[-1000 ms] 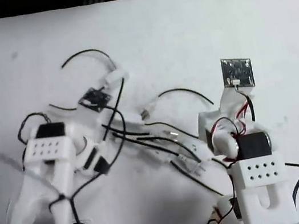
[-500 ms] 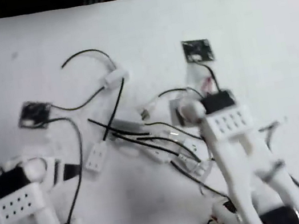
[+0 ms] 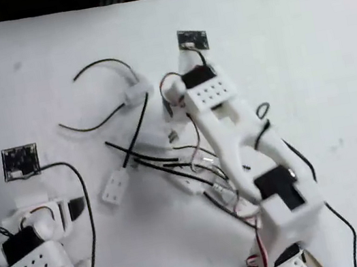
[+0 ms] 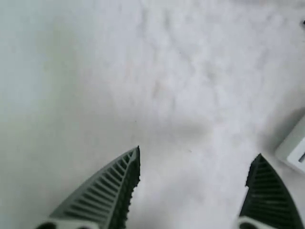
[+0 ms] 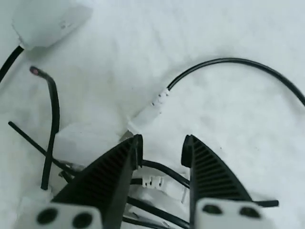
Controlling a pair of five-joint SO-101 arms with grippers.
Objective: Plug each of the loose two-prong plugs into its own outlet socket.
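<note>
My right gripper (image 5: 163,139) is open, the plug (image 5: 148,110) lies on the table (image 5: 228,105) just past its tips — slanting toward one finger (image 5: 121,160) — and my left gripper (image 4: 198,157), open too, is far off.

white table (image 3: 329,45), black cables (image 5: 228,60), white plugs (image 3: 114,186)

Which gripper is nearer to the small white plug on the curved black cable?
Right. The right gripper is just before the plug; the left gripper hangs far off.
</note>
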